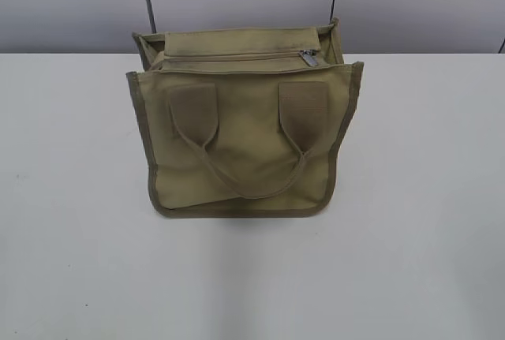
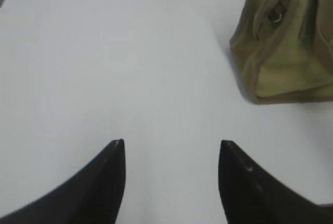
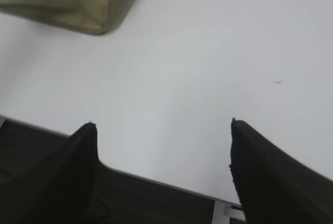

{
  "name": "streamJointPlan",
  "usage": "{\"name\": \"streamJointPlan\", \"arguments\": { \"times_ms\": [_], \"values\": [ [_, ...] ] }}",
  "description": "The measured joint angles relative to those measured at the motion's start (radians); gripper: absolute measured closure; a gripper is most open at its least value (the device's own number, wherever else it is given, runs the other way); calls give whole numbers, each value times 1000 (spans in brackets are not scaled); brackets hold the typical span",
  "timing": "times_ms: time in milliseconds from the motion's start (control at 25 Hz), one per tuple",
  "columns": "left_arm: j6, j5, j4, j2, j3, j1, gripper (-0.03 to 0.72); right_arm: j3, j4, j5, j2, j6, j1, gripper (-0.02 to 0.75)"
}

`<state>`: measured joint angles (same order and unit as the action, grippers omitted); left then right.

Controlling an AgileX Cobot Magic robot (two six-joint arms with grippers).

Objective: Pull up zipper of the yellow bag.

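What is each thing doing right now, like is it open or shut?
yellow bag: standing upright on the table, handles hanging down its front.
zipper: pull tab at the right end; open or shut, cannot tell.
left hand: open, empty, away from the bag.
right hand: open, empty, away from the bag.

A yellow bag (image 1: 245,151) of matt khaki canvas, edged in darker woven trim, with ribbed webbing handles (image 1: 304,115); its cloth-taped zipper (image 1: 237,57) ends in a shiny silver metal pull tab (image 1: 309,58). The table (image 1: 71,237) is smooth, matt white. Gripper fingers (image 2: 112,182) look matt black.
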<state>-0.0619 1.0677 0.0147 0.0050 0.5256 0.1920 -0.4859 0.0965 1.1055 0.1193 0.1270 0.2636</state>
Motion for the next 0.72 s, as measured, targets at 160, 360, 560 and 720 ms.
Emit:
{"name": "streamJointPlan", "arguments": {
  "times_ms": [160, 360, 560, 720],
  "values": [
    [0, -1, 0, -14, 0, -95, 251, 0, 6, -1, -111, 0, -180, 160],
    [1, -2, 0, -14, 0, -170, 251, 0, 11, -2, -125, 0, -343, 160],
    [1, -2, 0, -14, 0, -190, 251, 0, 13, -2, -125, 0, -366, 160],
    [1, -2, 0, -14, 0, -190, 251, 0, 13, -2, -125, 0, -366, 160]
  ]
}}
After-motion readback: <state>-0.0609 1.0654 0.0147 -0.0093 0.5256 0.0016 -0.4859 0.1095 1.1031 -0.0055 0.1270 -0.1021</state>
